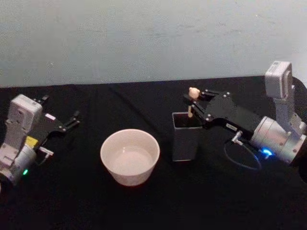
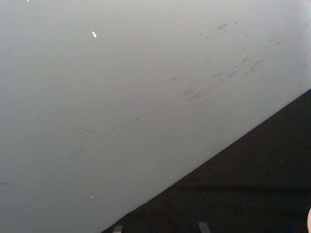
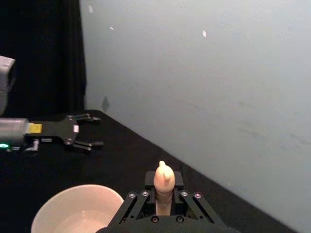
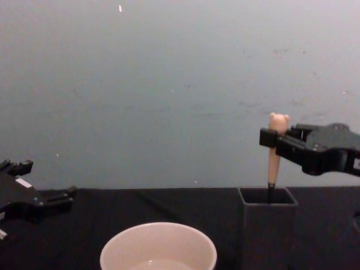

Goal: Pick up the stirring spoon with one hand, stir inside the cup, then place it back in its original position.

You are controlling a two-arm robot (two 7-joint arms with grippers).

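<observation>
Pinching the slim, light, rigid beige bear-headed stirring spoon (image 4: 274, 152) just under its head, the right tool (image 4: 269, 138) grips it standing in the dark grey square holder (image 4: 267, 225) beside the cream cup (image 1: 130, 156); the left tool (image 1: 72, 120) hovers open above the black surface (image 1: 72, 201).
</observation>
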